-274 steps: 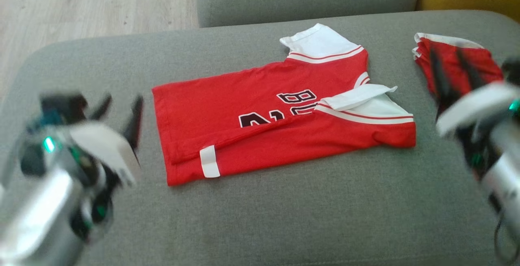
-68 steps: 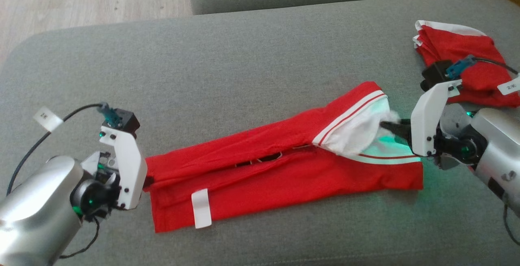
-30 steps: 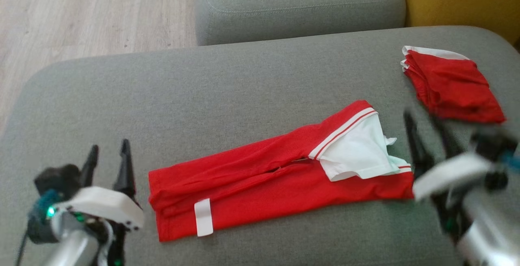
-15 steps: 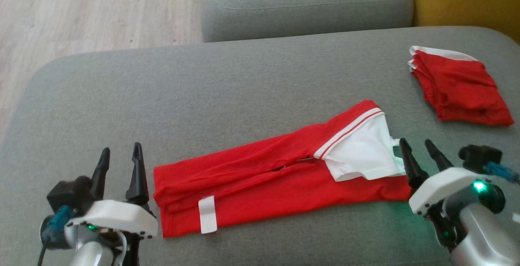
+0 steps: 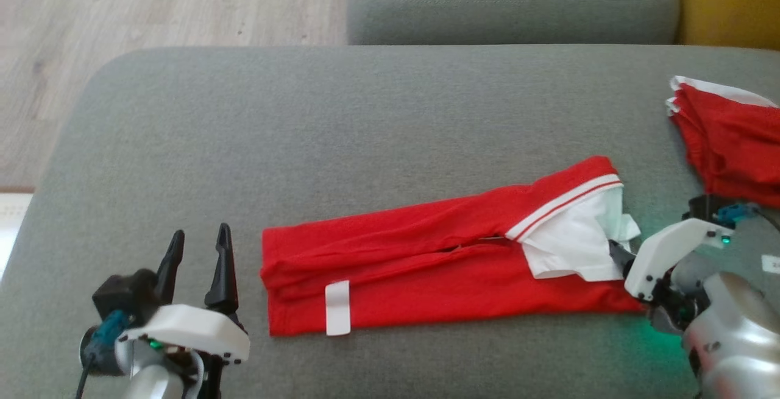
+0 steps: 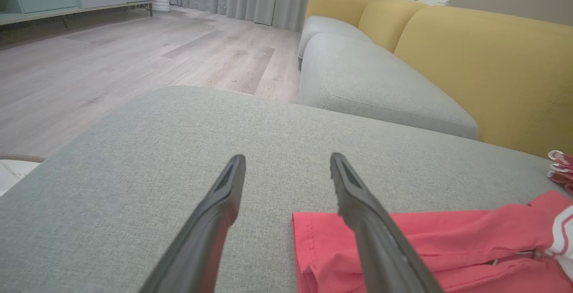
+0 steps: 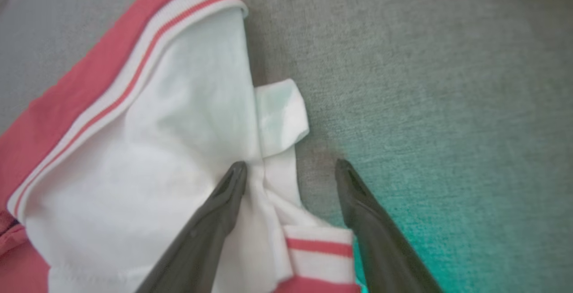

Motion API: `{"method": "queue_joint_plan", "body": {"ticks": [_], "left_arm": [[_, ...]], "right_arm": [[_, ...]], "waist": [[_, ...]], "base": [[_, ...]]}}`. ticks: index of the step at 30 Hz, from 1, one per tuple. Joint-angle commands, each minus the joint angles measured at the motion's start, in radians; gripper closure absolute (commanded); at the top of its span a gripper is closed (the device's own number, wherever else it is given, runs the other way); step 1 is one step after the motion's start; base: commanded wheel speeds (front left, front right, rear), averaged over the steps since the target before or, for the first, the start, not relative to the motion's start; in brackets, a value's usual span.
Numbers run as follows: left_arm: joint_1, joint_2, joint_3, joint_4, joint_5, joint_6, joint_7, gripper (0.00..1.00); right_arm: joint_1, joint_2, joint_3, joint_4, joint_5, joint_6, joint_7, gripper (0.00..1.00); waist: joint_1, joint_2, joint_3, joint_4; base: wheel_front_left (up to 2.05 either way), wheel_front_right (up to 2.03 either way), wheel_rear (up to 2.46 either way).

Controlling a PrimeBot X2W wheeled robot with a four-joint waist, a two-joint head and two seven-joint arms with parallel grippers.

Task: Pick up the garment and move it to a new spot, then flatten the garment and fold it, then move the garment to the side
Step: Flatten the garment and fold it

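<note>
Red garment (image 5: 426,265) lies folded long on your grey cushion (image 5: 341,131), just right of the left gripper (image 5: 201,231), which gapes empty. In the head view, housing covers one of the right gripper's (image 7: 291,163) fingertips. Your right wrist view shows them spread wide, astride the white sleeve edge, clamping nothing.

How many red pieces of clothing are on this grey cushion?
2: a long folded jersey in the middle, and a smaller folded bundle at the right edge, partly out of frame.
</note>
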Motion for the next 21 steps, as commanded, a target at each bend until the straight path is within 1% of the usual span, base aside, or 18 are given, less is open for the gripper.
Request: {"method": "queue_joint_plan", "body": {"ticks": [1,5,9,12,13,14,15,16,17,21], "left_arm": [[-0.07,0.006,0.052,-0.026,0.014,-0.006,-0.012,0.0],[-0.075,-0.002,0.057,-0.021,0.023,-0.012,-0.012,0.0],[-0.079,-0.01,0.057,-0.013,0.029,-0.02,-0.012,0.0],[-0.078,-0.013,0.061,-0.005,0.029,-0.023,-0.012,0.0],[-0.078,-0.014,0.063,-0.001,0.029,-0.025,-0.012,0.0],[-0.078,-0.015,0.064,0.003,0.029,-0.026,-0.012,0.0],[-0.078,-0.016,0.065,0.006,0.029,-0.028,-0.012,0.0],[-0.078,-0.017,0.066,0.009,0.029,-0.029,-0.012,0.0],[-0.078,-0.019,0.067,0.011,0.029,-0.03,-0.012,0.0],[-0.074,-0.021,0.077,0.016,0.029,-0.03,-0.012,0.0]], "right_arm": [[-0.044,0.017,0.012,0.001,0.002,-0.001,0.025,0.0],[-0.059,0.046,0.002,0.056,0.034,-0.001,0.102,0.0],[-0.059,0.071,0.01,0.05,0.081,-0.001,0.151,0.0],[-0.056,0.075,0.03,0.042,0.105,-0.001,0.195,0.0],[-0.056,0.071,0.036,0.04,0.109,-0.001,0.202,0.04],[-0.057,0.067,0.042,0.037,0.111,-0.001,0.202,0.25],[-0.058,0.061,0.047,0.035,0.11,-0.001,0.194,0.53],[-0.058,0.057,0.051,0.031,0.111,-0.001,0.182,0.96],[-0.059,0.054,0.052,0.029,0.115,-0.001,0.169,1.0],[-0.061,0.041,0.068,0.008,0.124,-0.001,0.115,1.0]], "waist": [[0.0,-0.0001,0.009,0.016],[0.0,-0.0001,0.017,0.036],[0.0,-0.0001,0.019,0.054],[0.0,-0.0001,0.019,0.062],[0.0,-0.0001,0.019,0.064],[0.0,-0.0001,0.019,0.066],[0.0,-0.0001,0.018,0.067],[0.0,-0.0001,0.017,0.068],[0.0,-0.0001,0.015,0.069],[0.0,-0.0001,0.008,0.063]], "base": [[0.0,0.0,0.0],[0.0,0.0,0.0],[0.0,0.0,0.0],[0.0,0.0,0.0],[0.0,0.0,0.0],[0.0,0.0,0.0],[0.0,0.0,0.0],[0.0,0.0,0.0],[0.0,0.0,0.0],[0.0,0.0,0.0]]}}
